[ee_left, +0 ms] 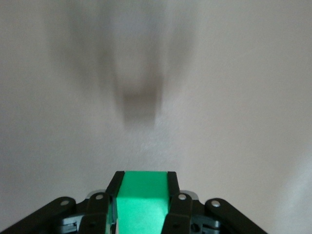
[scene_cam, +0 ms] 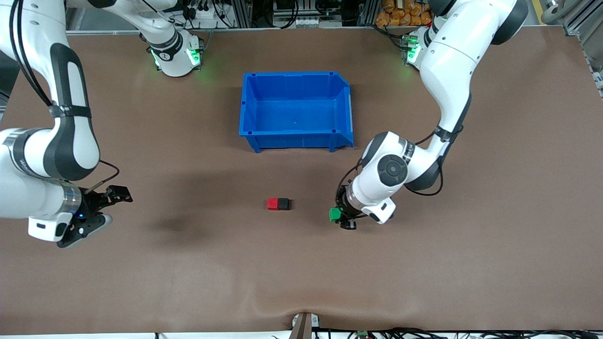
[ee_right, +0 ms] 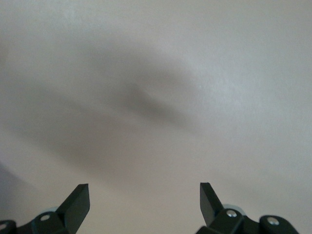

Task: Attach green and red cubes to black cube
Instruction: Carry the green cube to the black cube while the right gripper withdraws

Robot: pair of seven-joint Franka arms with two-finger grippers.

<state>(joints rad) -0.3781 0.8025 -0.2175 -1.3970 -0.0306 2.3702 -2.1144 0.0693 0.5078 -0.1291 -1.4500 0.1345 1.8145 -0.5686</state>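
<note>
Over the surface (scene_cam: 424,263), the left tool (scene_cam: 340,217) clamps the green cube (scene_cam: 334,214). Red cube (scene_cam: 272,203) and black cube (scene_cam: 283,203) sit joined mid-surface. Align green squarely with black's free face, then press flush. Right tool (scene_cam: 101,212) moves, fingers spread

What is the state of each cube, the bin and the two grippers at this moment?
green cube: gripped between the left gripper's fingers, over bare table.
red cube: on the table, joined side by side to the black cube.
black cube: on the table, touching the red cube.
blue bin: upright, nothing inside.
left gripper: shut on the green cube.
right gripper: open, holds nothing, moving.
</note>
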